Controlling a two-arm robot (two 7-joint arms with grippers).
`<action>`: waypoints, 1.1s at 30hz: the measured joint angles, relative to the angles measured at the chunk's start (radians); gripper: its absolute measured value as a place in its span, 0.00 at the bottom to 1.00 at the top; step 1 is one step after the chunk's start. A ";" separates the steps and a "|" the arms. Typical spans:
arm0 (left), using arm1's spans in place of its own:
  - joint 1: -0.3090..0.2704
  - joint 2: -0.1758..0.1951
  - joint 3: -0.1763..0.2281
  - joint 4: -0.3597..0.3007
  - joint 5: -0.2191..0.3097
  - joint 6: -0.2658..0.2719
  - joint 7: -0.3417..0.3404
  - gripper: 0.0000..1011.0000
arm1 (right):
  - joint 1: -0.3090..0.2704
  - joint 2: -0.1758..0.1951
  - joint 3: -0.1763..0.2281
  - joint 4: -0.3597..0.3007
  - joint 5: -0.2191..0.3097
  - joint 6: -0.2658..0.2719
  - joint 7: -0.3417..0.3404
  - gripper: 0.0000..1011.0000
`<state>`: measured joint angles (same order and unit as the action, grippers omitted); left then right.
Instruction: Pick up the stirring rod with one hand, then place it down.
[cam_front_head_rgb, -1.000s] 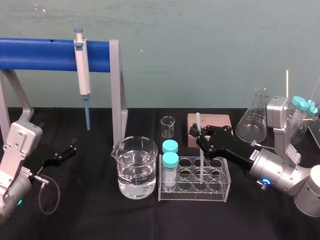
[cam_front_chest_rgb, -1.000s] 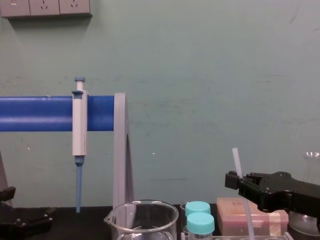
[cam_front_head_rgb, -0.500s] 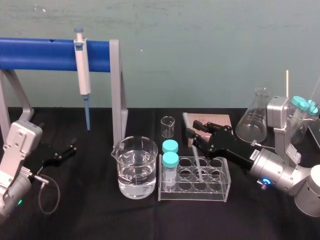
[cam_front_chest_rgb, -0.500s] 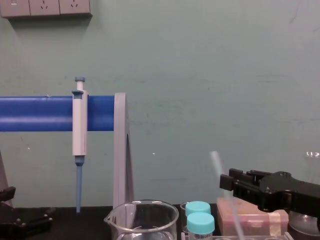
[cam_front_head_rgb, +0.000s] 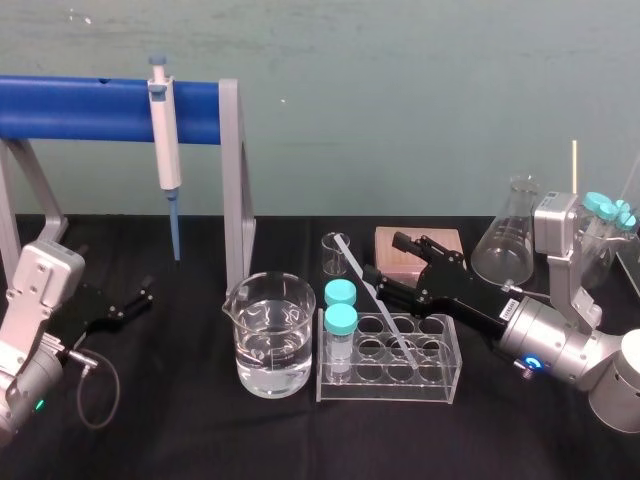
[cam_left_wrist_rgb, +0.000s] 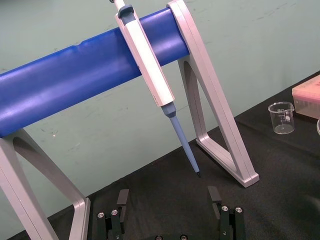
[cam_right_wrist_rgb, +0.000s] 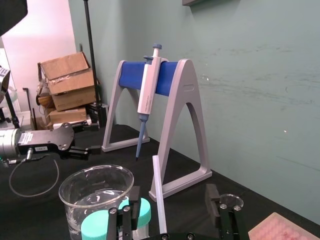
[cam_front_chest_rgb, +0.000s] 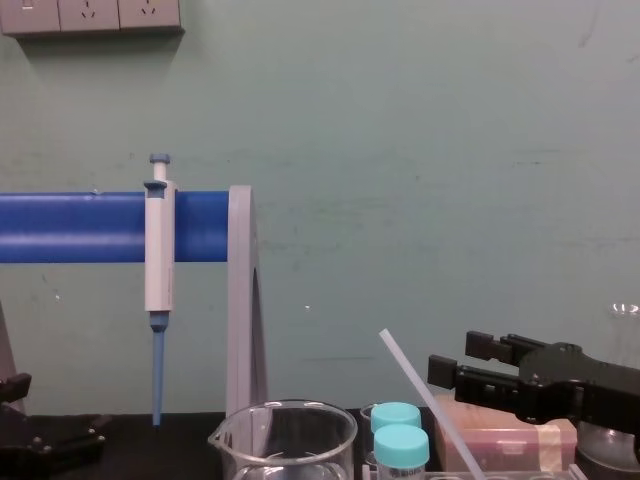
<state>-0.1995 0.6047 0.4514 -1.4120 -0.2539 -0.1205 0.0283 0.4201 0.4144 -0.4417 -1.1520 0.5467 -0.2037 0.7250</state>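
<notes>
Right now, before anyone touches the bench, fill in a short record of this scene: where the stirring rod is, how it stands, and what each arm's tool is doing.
Stirring rod: lower end in the test tube rack, leaning toward the robot's left, not upright
Right tool: open, close by the rod, not gripping it
Left tool: open, parked on the robot's left, facing the pipette stand
Task stage: rod rests in the rack, free of the tool
</notes>
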 joint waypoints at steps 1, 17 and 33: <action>0.000 0.000 0.000 0.000 0.000 0.000 0.000 0.99 | 0.000 0.000 0.000 0.000 0.000 0.000 0.000 0.81; 0.000 0.000 0.000 0.000 0.000 0.000 0.000 0.99 | -0.089 0.006 0.123 -0.151 -0.098 0.084 -0.385 0.99; 0.000 0.000 0.000 0.000 0.000 0.000 0.000 0.99 | -0.173 -0.041 0.198 -0.136 -0.172 0.193 -0.617 0.99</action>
<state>-0.1995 0.6047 0.4514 -1.4120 -0.2539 -0.1205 0.0283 0.2468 0.3734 -0.2440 -1.2877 0.3743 -0.0104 0.1077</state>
